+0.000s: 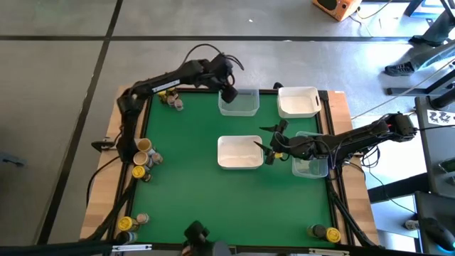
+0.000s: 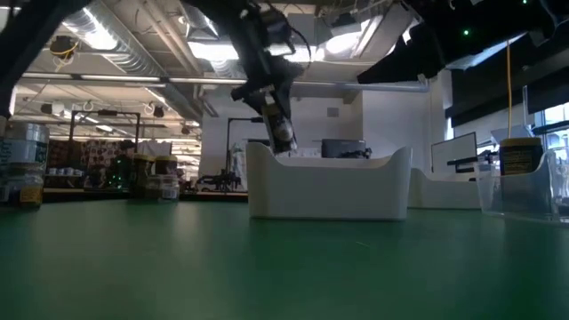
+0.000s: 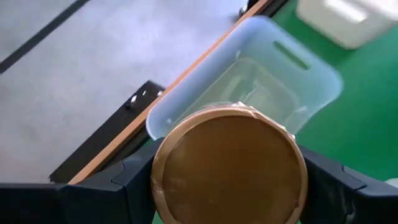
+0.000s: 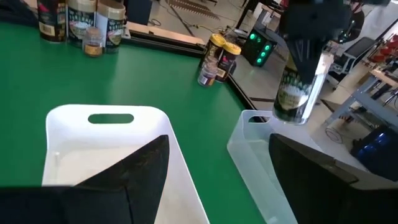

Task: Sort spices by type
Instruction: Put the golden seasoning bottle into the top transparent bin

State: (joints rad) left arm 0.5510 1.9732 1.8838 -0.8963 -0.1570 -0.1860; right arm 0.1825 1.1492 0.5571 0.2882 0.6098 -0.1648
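Tan-lidded spice jar (image 3: 229, 167) above clear tray (image 3: 261, 74), left claw (image 3: 227, 186)

The surface (image 1: 192, 192) is showing green with a tan wood border. The jar (image 3: 229, 168) is showing a tan lid. Two trays (image 1: 239, 152) are showing white; another tray (image 3: 273, 74) is showing clear.

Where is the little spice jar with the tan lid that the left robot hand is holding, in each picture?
High view: hidden under the left gripper, at the clear plastic tray on the far edge.
Low view: the small cylindrical spice jar with the tan lid hangs above the white tray.
Left wrist view: tan lid fills the middle, between the fingers.
Right wrist view: jar hangs over the clear tray.
Shared landmark: the clear tray.
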